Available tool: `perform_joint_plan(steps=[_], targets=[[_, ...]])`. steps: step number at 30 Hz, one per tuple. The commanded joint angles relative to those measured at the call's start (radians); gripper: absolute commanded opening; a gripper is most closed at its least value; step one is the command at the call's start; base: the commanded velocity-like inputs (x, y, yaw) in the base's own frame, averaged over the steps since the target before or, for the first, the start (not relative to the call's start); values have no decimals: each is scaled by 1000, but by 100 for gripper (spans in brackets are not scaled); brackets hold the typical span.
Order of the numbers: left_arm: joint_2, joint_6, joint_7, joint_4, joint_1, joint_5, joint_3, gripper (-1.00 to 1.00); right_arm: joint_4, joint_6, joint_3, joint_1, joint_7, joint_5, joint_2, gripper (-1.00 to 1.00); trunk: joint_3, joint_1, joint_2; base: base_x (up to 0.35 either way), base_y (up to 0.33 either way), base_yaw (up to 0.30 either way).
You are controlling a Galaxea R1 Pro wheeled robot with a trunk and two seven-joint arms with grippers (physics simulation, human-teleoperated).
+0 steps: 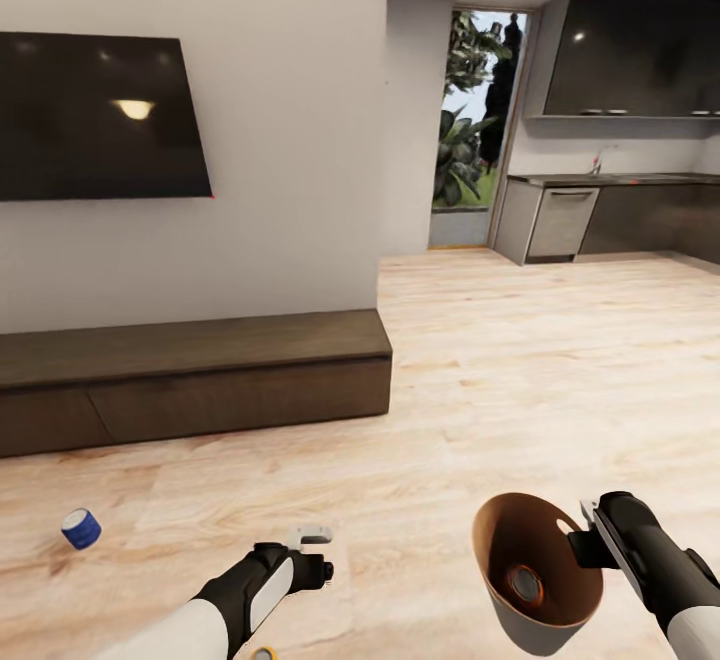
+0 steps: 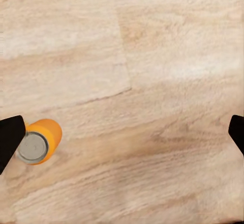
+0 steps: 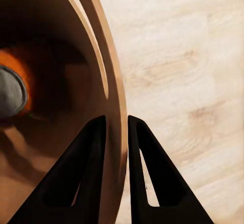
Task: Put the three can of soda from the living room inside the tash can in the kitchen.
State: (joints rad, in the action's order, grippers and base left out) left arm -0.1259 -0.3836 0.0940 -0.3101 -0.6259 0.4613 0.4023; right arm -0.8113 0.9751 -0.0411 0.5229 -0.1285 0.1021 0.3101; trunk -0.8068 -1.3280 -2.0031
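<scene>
My right gripper (image 3: pixel 117 127) is shut on the rim of the trash can (image 1: pixel 535 560), which hangs tilted above the floor with its tan inside facing me. One orange soda can (image 1: pixel 523 585) lies at the bottom of it, and the right wrist view has this can (image 3: pixel 12 89) deep in the bin (image 3: pixel 61 40). My left gripper (image 1: pixel 310 548) hangs open over the wood floor. A second orange can (image 2: pixel 38 142) stands just beside one fingertip (image 2: pixel 10 137), and its top (image 1: pixel 263 654) peeks in at the head view's lower edge. The dark blue can (image 1: pixel 81 528) lies on the floor, far left.
A long low dark-wood cabinet (image 1: pixel 190 380) runs along the white wall under the black TV (image 1: pixel 95 118). At the back right stand the kitchen's dark cabinets (image 1: pixel 630 50) and counter (image 1: pixel 610 180), beside a glass door (image 1: pixel 475 120) with plants behind. Light wood floor (image 1: pixel 520 360) lies between.
</scene>
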Motion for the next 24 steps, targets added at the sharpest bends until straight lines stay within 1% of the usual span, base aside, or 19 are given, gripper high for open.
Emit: perform_joint_plan(steps=[1,10,13,19,24], targets=[[0,0,0,0,0,0,0,100,0,0,0,0,-3,-12,0,-100,0,0,0,209,142,0],[-1,0,1,0,0,0,1,100,0,1,0,1,-3,-11,0,-100,0,0,0,232,193,0],[-2,0,1,0,1,0,1,100,0,1,0,0,-3,-10,1,-100,0,0,0,151,134,0],[-3,1,4,2,1,0,1,100,0,2,0,0,-3,-10,1,-100,0,0,0,46,41,0],[-4,1,5,2,2,-1,2,100,0,2,1,0,-3,-10,0,-100,0,0,0,55,-19,0]])
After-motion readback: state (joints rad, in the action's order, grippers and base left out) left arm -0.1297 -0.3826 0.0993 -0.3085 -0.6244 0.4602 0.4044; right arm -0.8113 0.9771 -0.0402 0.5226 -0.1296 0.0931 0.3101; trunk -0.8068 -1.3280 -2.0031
